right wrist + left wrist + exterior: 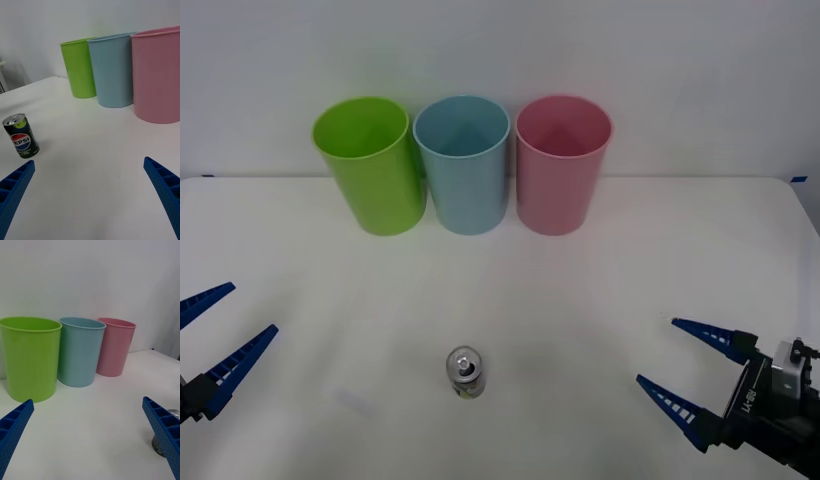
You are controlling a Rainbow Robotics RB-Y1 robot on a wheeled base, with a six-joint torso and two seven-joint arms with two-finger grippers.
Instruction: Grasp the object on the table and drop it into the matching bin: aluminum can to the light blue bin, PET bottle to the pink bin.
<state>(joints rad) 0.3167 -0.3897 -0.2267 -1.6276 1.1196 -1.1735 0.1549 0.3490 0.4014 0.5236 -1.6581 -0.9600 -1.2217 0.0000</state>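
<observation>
Bright, even light; soft shadows under bins (465, 165); near edges perhaps slightly blurred.

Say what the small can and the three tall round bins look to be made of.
Small dark Pepsi can: likely aluminium, with a shiny silver top and glossy print. Lime green bin, light blue bin and pink bin: apparently plastic, uniformly coloured, smooth and softly sheened.

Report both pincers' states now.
Left pincer: open, holding nothing.
Right pincer: open, holding nothing; the can stands untouched on the table.
</observation>
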